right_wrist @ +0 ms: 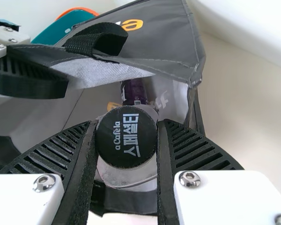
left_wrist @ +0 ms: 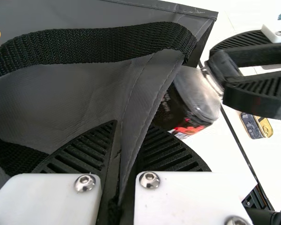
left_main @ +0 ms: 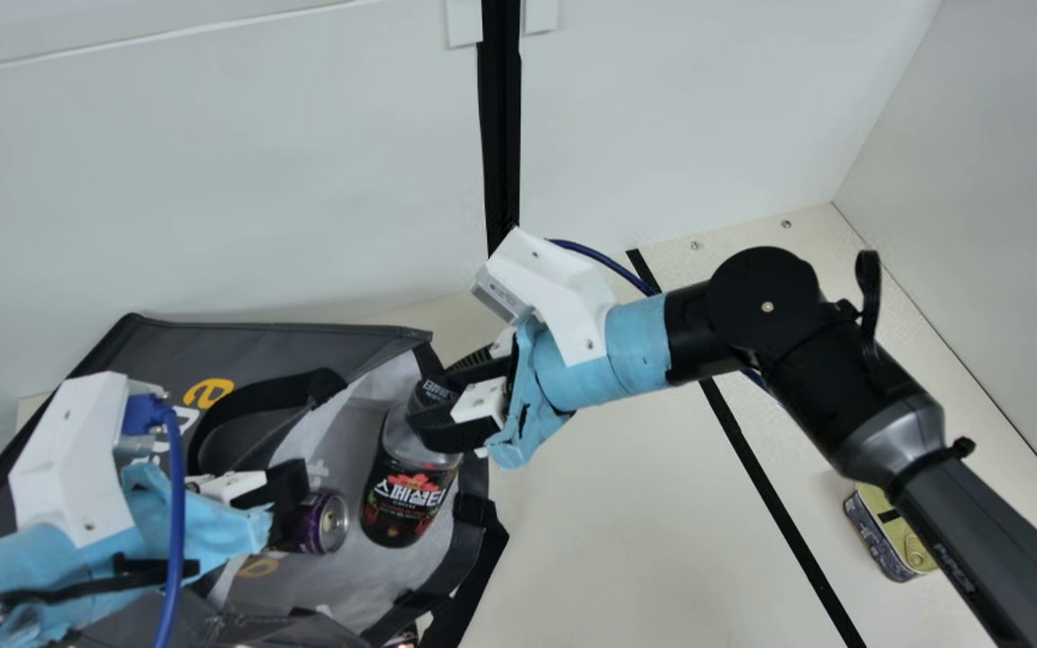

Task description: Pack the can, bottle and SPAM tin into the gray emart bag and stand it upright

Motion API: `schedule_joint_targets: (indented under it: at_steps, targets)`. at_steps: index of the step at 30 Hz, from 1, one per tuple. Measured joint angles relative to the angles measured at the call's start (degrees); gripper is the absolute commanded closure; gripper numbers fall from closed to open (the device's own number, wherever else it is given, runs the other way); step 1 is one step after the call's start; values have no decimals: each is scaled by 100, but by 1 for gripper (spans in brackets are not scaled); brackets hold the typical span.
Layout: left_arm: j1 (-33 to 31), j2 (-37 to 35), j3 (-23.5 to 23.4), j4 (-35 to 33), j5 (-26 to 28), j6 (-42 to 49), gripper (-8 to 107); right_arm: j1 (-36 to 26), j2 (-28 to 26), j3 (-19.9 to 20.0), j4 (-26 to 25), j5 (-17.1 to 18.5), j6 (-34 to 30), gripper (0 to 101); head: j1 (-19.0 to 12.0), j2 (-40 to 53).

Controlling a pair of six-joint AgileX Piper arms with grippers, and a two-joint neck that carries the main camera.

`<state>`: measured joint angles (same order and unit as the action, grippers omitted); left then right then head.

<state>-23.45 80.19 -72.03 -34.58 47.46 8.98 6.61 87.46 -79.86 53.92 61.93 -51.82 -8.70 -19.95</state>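
– Right hand point(right_wrist: 127, 125) grips the bottle point(left_main: 406, 499) by its cap, in the bag point(left_main: 293, 344) mouth?
– Yes, and left hand point(left_wrist: 132, 127) pinches bag edge. Please guide bottle deeper beside the can point(left_main: 327, 522), then release softly. SPAM tin point(left_main: 880, 538) lies on worktop point(left_main: 608, 513).

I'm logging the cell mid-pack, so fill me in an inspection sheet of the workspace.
Surface: cream table with a black stripe.
Job's things: purple can inside the open gray bag; bottle at its mouth; SPAM tin outside, past the stripe.
Clutter: teal item and orange item past the bag; partly hidden dark-and-red item by it.
Grippers: left gripper pinches a bag fold; right gripper grips the bottle by its cap.
Cables: blue cable at the left wrist, another at the right.
Surroundings: white panels.
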Motion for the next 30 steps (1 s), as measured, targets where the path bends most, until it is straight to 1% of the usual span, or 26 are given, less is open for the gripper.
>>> schedule_joint_targets:
  at_steps: [18, 22, 30]
  targets:
    - [0, 0, 0, 0, 0, 0, 107, 469, 426, 68, -31, -466, 38, 101, 0, 9]
    - [0, 0, 0, 0, 0, 0, 107, 572, 530, 29, -58, -578, 77, 101, 0, 9]
    - [0, 0, 0, 0, 0, 0, 107, 746, 772, -165, -134, -677, 196, 101, 0, 0]
